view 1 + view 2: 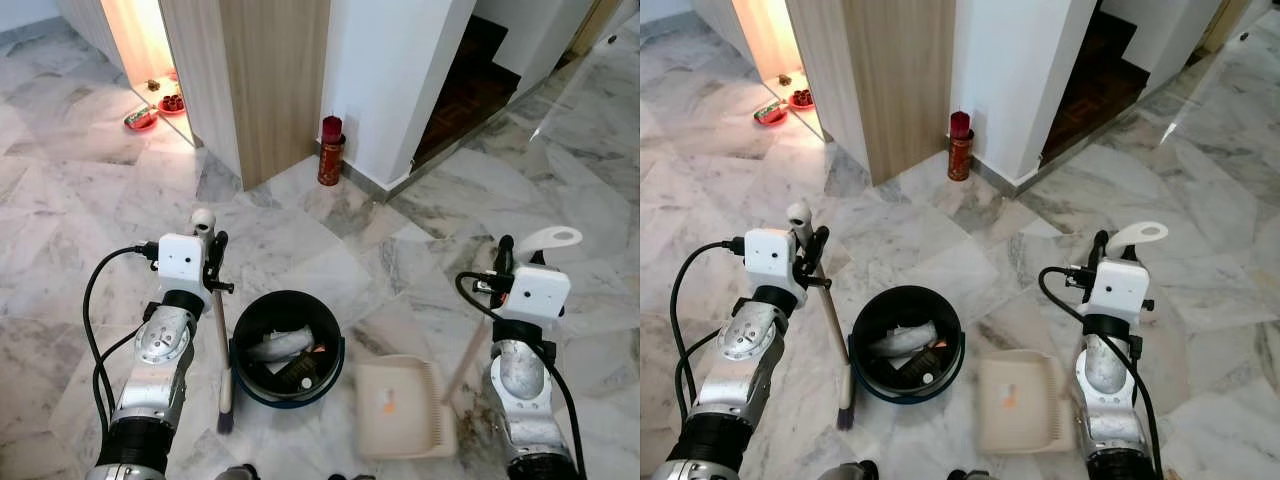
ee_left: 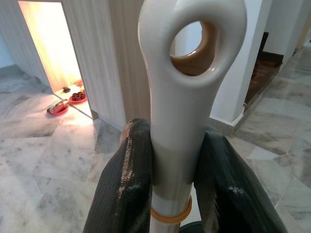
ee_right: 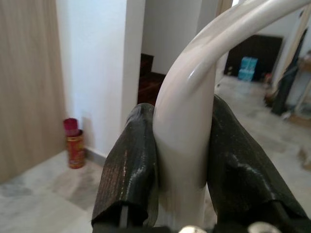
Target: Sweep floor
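Observation:
My left gripper [image 1: 213, 252] is shut on the white handle of a small broom [image 1: 222, 340], whose dark bristles rest on the marble floor beside a black bin [image 1: 288, 348]. In the left wrist view both black fingers [image 2: 124, 189] clamp the broom handle [image 2: 180, 107] just below its hanging loop. My right gripper [image 1: 508, 256] is shut on the long handle [image 3: 187, 116] of a beige dustpan [image 1: 400, 407], which lies flat on the floor right of the bin. The bin holds crumpled paper and dark rubbish.
A red cylindrical can [image 1: 331, 151] stands at the foot of a white wall corner ahead. A wood-panelled partition [image 1: 270, 80] rises to its left, with red dishes [image 1: 155, 112] on the lit floor beyond. A dark stairwell [image 1: 480, 80] opens at the right.

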